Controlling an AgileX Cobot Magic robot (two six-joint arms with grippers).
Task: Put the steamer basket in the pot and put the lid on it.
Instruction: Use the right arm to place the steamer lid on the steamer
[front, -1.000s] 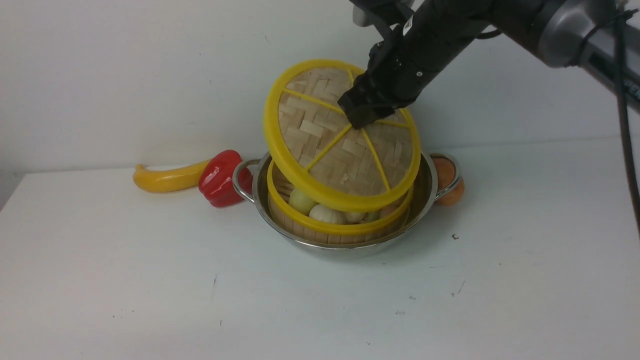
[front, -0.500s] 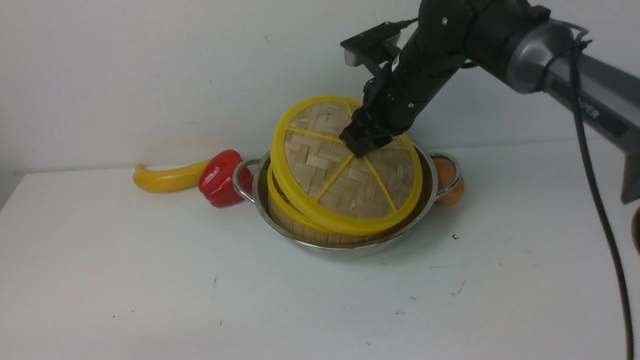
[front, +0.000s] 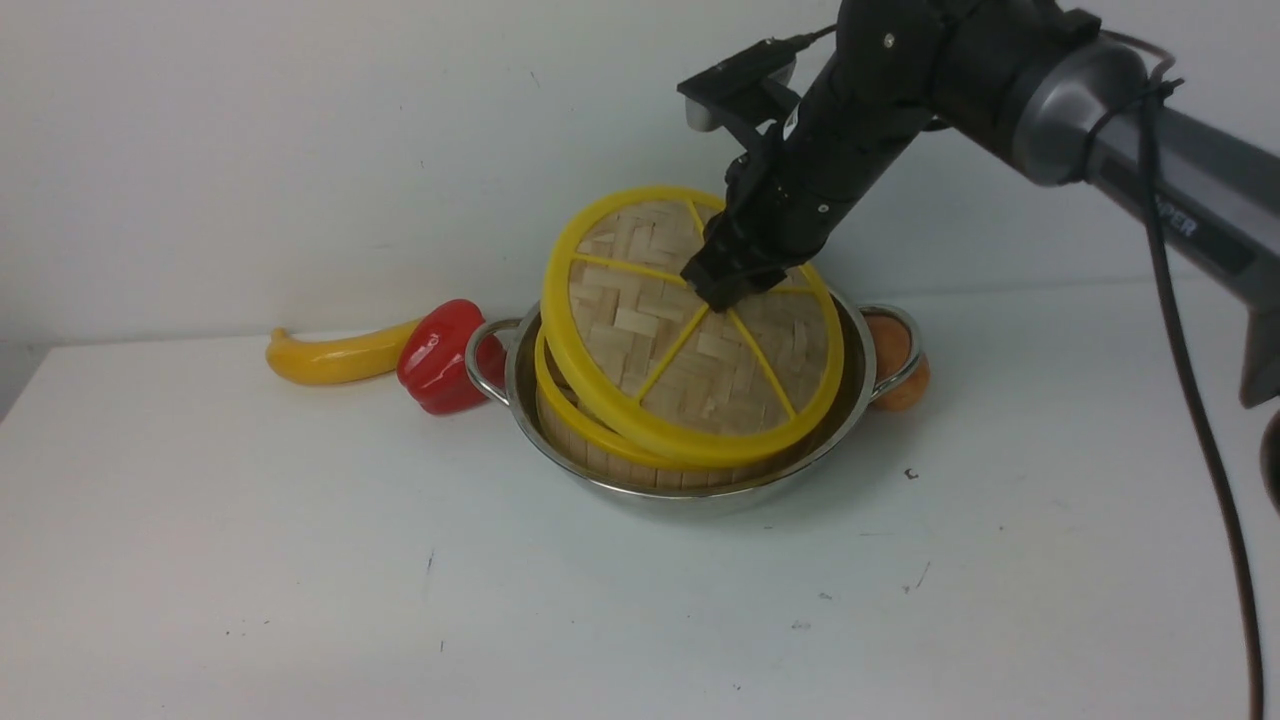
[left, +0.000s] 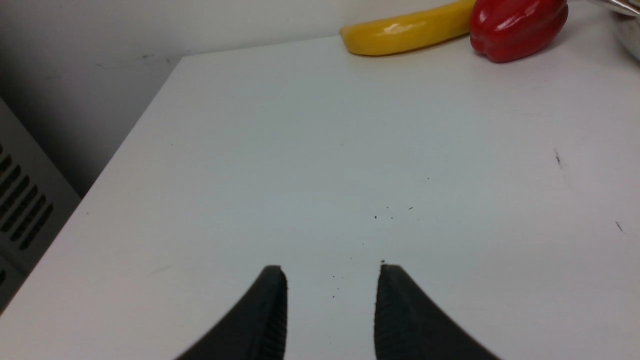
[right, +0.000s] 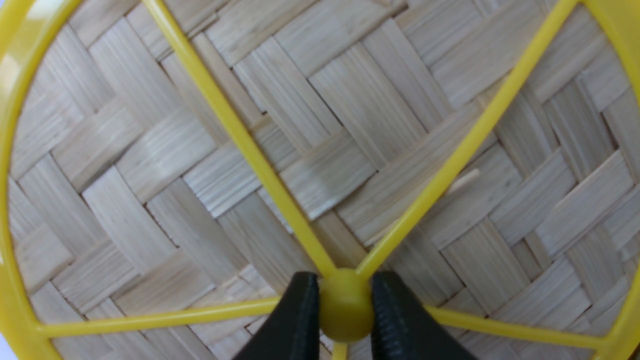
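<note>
Lowered to the steamer basket (front: 600, 458), the seemingly light, stiff lid (front: 690, 345) hung tilted, right tool (front: 722, 293) pinching its centre knob (right: 345, 305).

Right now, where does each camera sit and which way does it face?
Front: centred on the robot, facing forward at pot, steamer basket and tilted lid; right arm and right hand show.
Left wrist: behind the open left hand, looking across the table toward banana and pepper.
Right wrist: behind the right hand, close over the lid; the hand pinches its knob.
Shared: front and right wrist both show the lid; front and left wrist, the banana.
</note>
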